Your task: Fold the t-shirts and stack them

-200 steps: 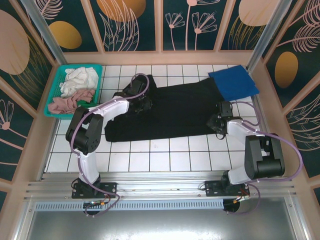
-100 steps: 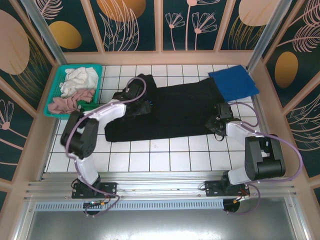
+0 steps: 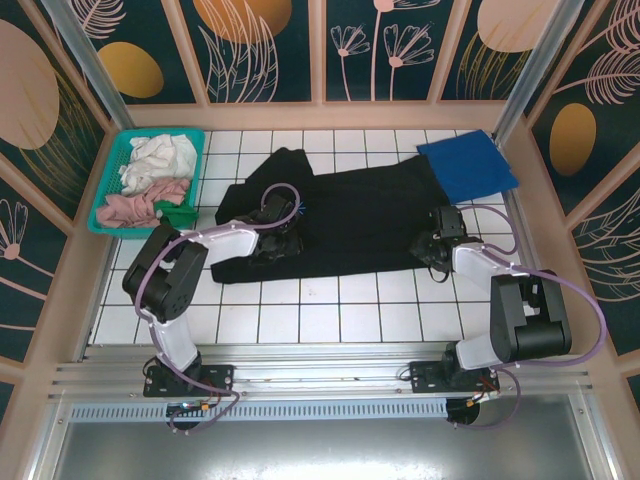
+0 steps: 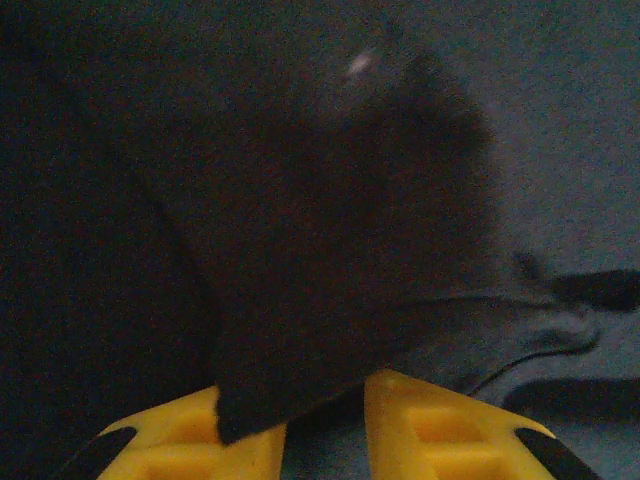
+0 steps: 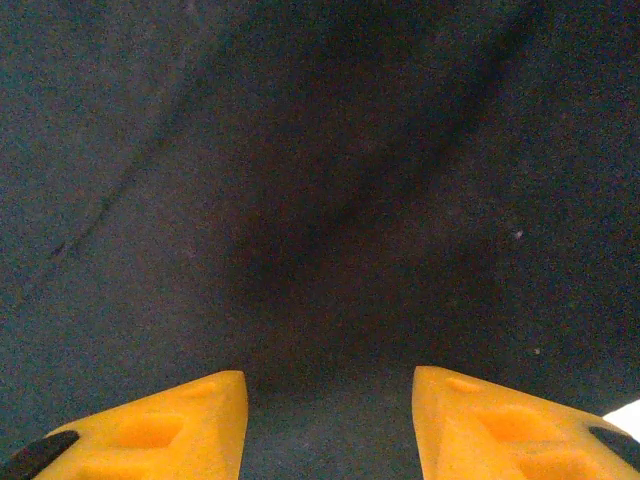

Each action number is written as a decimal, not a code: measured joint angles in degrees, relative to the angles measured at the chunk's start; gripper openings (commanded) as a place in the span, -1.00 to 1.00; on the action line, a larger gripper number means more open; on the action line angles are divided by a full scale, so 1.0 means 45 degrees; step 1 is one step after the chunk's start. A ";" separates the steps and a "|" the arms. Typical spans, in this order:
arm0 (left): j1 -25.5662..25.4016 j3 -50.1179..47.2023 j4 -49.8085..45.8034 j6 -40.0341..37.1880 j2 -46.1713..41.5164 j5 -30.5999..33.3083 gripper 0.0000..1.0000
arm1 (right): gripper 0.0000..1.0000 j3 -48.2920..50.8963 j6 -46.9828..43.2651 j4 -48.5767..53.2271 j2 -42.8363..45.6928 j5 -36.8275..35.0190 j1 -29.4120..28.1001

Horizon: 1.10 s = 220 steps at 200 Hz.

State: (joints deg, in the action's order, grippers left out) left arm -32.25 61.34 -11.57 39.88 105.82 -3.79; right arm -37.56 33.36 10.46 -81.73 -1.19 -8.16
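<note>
A: Progress, read left to right?
B: Left tool narrow, pinching a raised fold of black t-shirt. Lies as a long band across mid-table, apparently part-folded, not yet compact. Right tool parted over its right end, clamping nothing visible.
A: Remaining?
B: Probably further folds, then stacking with blue t-shirt, folded flat, far right corner.

The black t-shirt lies flat across the middle of the table, folded into a long band running left to right. At its left end a rumpled flap reaches toward the far edge. The blue t-shirt, a neat folded rectangle, sits in the far right corner, touching the black one's end.
</note>
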 measured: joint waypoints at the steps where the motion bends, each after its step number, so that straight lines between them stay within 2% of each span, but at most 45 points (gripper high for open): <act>1: 0.0000 0.0053 -0.0005 -0.0010 0.0024 0.0010 -0.46 | -0.04 0.0000 0.0000 0.0000 0.0005 0.0000 0.0000; 48: 0.0010 0.4012 -0.0656 -0.1141 0.2001 0.0787 -0.61 | -0.03 0.0005 0.0000 0.0005 0.0253 -0.0058 0.0000; 78: 0.0010 0.5654 -0.1384 -0.1812 0.3429 0.1103 -0.58 | -0.04 0.0005 -0.0005 0.0019 0.0253 -0.0063 0.0000; 90: 0.0010 0.6173 -0.1724 -0.2108 0.3857 0.1200 -0.41 | -0.03 0.0005 -0.0005 0.0039 0.0253 -0.0063 0.0000; 127: 0.0010 0.7956 -0.2429 -0.2841 0.4624 0.1394 -0.07 | -0.01 0.0034 -0.0053 0.0097 0.0408 -0.0092 0.0000; 169: 0.0010 0.9355 -0.2424 -0.3599 0.4716 0.1234 -0.06 | 0.05 0.0073 -0.0092 0.0112 0.0816 -0.0092 -0.0019; 181: 0.0010 0.9423 -0.2414 -0.3677 0.4692 0.1229 0.06 | 0.09 0.0073 -0.0097 0.0112 0.0976 -0.0073 -0.0024; 204: 0.0010 0.7762 -0.1904 -0.3881 0.3832 0.1443 0.56 | 0.13 0.0073 -0.0233 0.0102 0.1258 -0.0039 -0.0049; 213: 0.0015 0.6470 -0.1719 -0.3755 0.3113 0.1724 0.67 | 0.13 0.0073 -0.0296 0.0087 0.1297 -0.0039 -0.0058; 220: 0.0039 0.5493 -0.1671 -0.3730 0.2526 0.1938 0.69 | 0.13 0.0073 -0.0330 0.0087 0.1297 -0.0039 -0.0068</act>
State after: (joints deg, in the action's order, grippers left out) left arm -32.08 86.06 -19.09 23.09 117.19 4.93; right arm -37.23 31.88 10.85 -75.90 -1.37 -8.47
